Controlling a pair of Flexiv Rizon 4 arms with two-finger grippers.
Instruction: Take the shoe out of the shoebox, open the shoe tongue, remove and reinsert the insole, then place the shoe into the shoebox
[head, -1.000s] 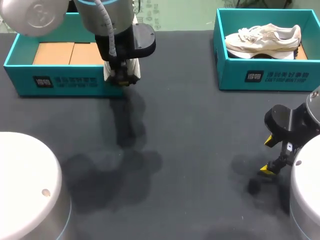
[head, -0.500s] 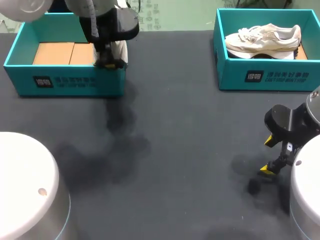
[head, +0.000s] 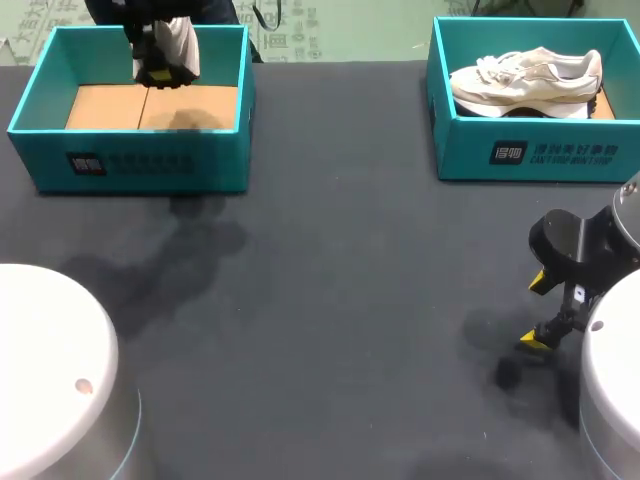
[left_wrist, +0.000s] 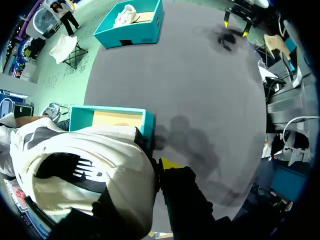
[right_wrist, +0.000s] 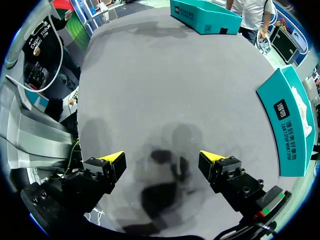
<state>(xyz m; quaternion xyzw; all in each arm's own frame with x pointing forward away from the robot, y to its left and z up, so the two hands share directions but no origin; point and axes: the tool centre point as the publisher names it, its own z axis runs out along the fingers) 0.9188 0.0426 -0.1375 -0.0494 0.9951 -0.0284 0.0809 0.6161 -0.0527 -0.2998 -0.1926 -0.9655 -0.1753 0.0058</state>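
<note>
My left gripper (head: 158, 72) is shut on a white shoe (head: 176, 42) with a black sole and holds it above the open teal left shoebox (head: 140, 165), near its back wall. In the left wrist view the shoe (left_wrist: 85, 175) fills the space beside the one yellow fingertip (left_wrist: 170, 163) that shows, with the left shoebox (left_wrist: 114, 119) below it. My right gripper (head: 545, 312) hangs open low over the table at the right, and nothing lies between its fingers (right_wrist: 114, 159).
A second teal shoebox (head: 530, 150) at the back right holds a cream sneaker (head: 525, 78). Its side wall (right_wrist: 295, 120) shows beside my right gripper. The dark mat (head: 350, 280) spans the table between both boxes.
My left arm has carried the shoe from the front right corner of the left shoebox back and leftward, over the box's inside. The right arm has not moved.
</note>
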